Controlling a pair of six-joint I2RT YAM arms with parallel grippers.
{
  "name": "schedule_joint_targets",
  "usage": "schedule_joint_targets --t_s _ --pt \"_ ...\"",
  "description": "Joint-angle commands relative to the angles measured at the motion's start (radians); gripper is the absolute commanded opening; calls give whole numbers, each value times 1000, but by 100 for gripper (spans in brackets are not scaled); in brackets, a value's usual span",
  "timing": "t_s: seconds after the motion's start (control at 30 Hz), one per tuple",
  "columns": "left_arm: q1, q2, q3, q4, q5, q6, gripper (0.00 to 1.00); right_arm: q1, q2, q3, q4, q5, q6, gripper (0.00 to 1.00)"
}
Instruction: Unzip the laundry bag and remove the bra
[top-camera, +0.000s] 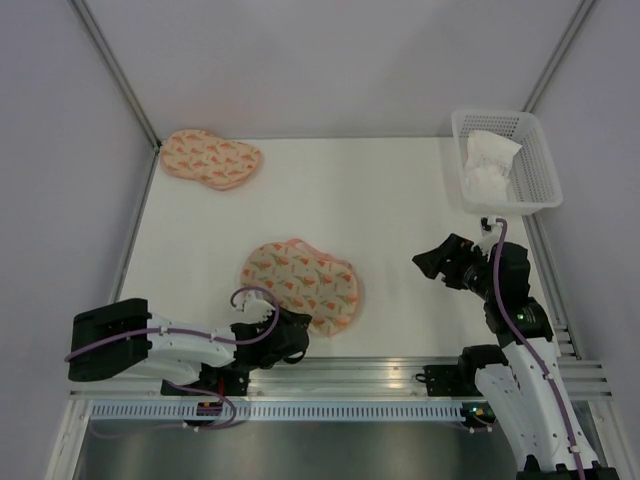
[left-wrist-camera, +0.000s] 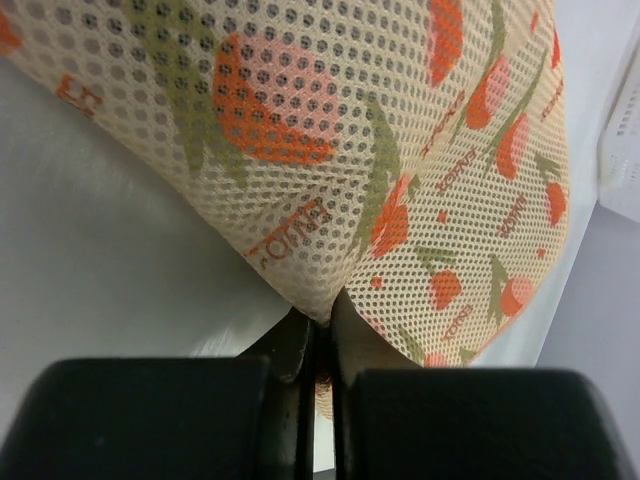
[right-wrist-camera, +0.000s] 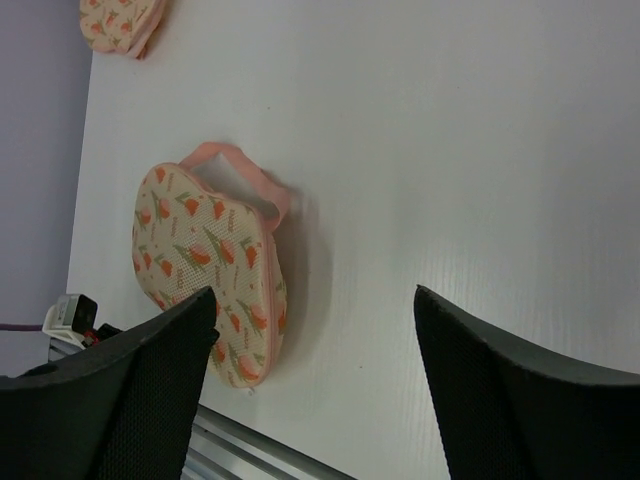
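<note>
Peach mesh of the laundry bag (top-camera: 300, 283) lies near the front edge of the table (top-camera: 400, 200), its near rim pinched tight in the left tool (left-wrist-camera: 320, 335). To its right and well apart from it, the right tool (right-wrist-camera: 315, 390) hangs above the table, spread wide.

Left wrist view: short orange capital lettering (left-wrist-camera: 290, 232), repeated among the leaf prints on the mesh face of the laundry bag (left-wrist-camera: 300, 120). The words appear inverted and bent with the fabric. Single letters such as O and N show, but no whole word reads with certainty. Other views: no legible text.
</note>
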Motion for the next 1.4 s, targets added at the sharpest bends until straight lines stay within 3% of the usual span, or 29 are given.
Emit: schedule_joint_targets --t_s 0.0,0.23,0.4,0.5,0.8,0.87,1.1,1.37 --pt "4 -17 39 -31 -51 72 2 2 -22 -14 39 -36 -16 82" --pt "27 -77 256 -132 -84 208 2 4 -34 -18 47 -141 -57 76" --pt "165 33 524 -256 160 277 2 4 -13 -3 24 -199 -102 78" --pt "211 125 632 -310 186 304 2 7 -3 12 13 -216 -116 78" --pt "341 299 743 -317 388 325 2 74 50 9 89 -219 -96 76" --pt "343 307 748 -315 385 324 2 109 99 2 110 -184 -90 75" --pt "403 305 774 -307 440 347 2 416 217 -17 231 65 -50 77" --pt "433 317 764 -274 557 318 2 588 365 -15 346 244 -65 77"
